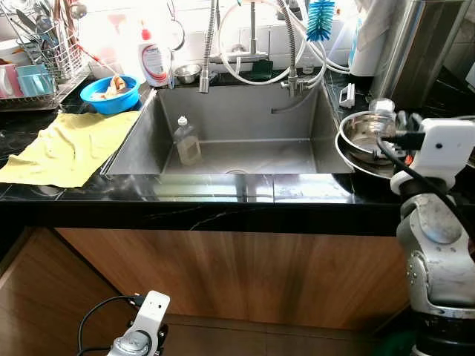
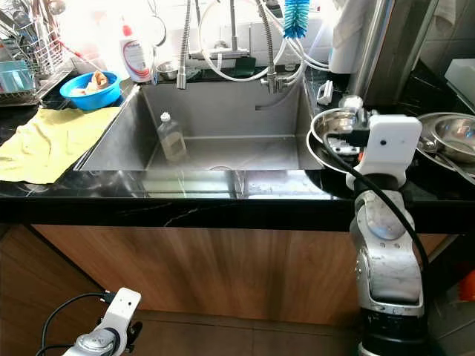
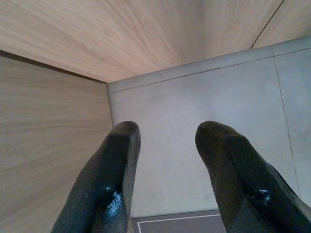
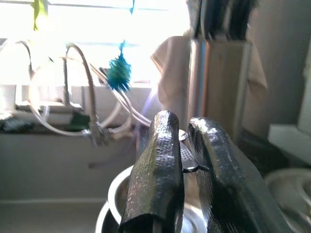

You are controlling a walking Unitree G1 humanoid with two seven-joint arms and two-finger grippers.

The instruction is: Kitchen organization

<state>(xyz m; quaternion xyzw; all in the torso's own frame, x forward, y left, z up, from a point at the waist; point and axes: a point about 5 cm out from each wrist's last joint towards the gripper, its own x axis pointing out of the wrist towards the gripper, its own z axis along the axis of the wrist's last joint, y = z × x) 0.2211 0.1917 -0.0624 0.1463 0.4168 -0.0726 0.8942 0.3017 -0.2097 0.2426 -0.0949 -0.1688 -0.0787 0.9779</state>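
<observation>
Right gripper (image 4: 187, 167): jaws drawn narrow, pinching a thin metal piece at the rim of the steel bowl (image 2: 332, 126); what that piece is cannot be told. The bowl sits stacked in a second bowl on the black surface (image 1: 223, 194), just right of the sink (image 1: 237, 141). Further right on the same surface lies another steel bowl (image 2: 454, 137).

Left gripper (image 3: 167, 170): jaws wide apart, holding nothing, hanging low by the wooden cabinet front (image 1: 245, 274) above the grey floor (image 3: 194, 136).

Inside the sink, 1 clear bottle (image 1: 187, 141) stands upright near its left wall. Behind the sink: the faucet with looped hoses (image 1: 252, 52), a blue bottle brush (image 1: 320, 19), a white soap bottle (image 1: 154, 59) and a small steel bowl (image 1: 187, 73). Left of the sink, a yellow cloth (image 1: 70, 147) lies spread on the surface, with a blue bowl (image 1: 110, 94) just behind it and a wire dish rack (image 1: 44, 52) at the far left.
</observation>
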